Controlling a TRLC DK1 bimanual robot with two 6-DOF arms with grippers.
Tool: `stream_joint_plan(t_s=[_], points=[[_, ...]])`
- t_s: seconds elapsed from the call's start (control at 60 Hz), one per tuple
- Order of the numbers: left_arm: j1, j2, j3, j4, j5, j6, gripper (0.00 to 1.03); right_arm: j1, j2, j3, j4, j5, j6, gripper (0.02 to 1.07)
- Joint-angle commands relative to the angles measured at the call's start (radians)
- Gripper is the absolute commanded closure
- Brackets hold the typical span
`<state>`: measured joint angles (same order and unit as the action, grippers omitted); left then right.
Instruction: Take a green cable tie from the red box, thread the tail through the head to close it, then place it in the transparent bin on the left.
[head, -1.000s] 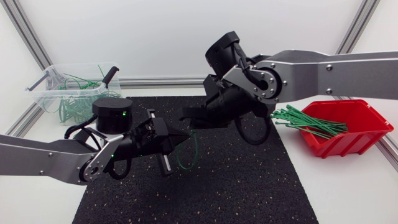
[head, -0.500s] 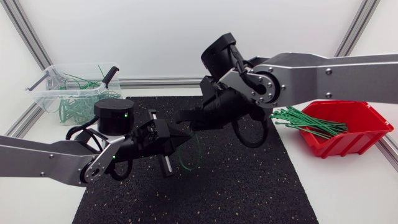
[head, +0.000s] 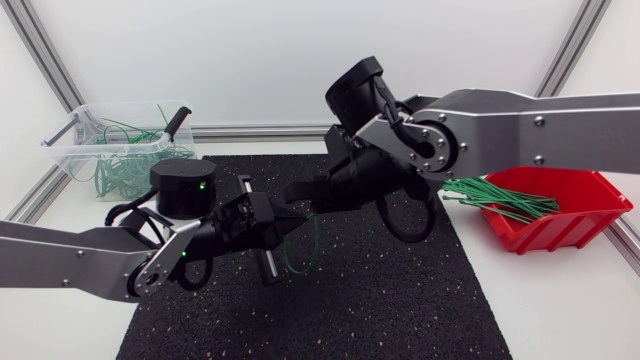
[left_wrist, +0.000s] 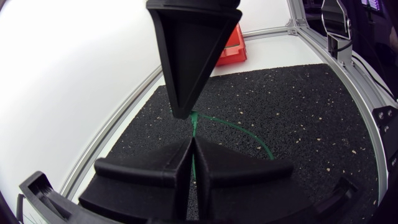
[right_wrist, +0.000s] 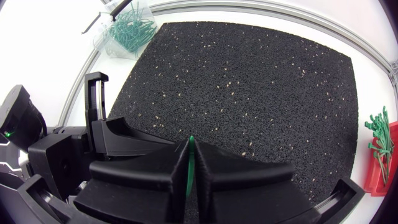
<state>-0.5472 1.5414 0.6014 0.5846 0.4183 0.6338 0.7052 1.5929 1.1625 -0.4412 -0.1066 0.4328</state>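
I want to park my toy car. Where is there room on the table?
The near strip of the mat is bare, and the table in front of the red box. The middle is crowded: left tool and right tool both pinch the tie there. The bin fills the far left corner.

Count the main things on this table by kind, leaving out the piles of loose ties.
Robot arms: 2 (left arm, right arm)
Containers: 2 (red box, transparent bin)
Black mat: 1
Green cable tie held between the arms: 1
Total: 6
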Motion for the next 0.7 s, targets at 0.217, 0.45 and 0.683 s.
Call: stream_joint_plan(t_s=[0.217,0.45,0.683], points=[[-0.092,-0.090,-0.100,0.031,-0.096,0.075,1.00,-0.003,-0.060,-0.046,0.038,0.039,-0.008,1.01],[-0.149,-0.112,-0.134,0.031,-0.131,0.075,1.00,-0.021,-0.082,-0.046,0.056,0.041,0.023,1.01],[-0.203,-0.159,-0.161,0.031,-0.208,0.102,1.00,-0.030,-0.151,-0.080,0.064,0.038,0.037,1.01]])
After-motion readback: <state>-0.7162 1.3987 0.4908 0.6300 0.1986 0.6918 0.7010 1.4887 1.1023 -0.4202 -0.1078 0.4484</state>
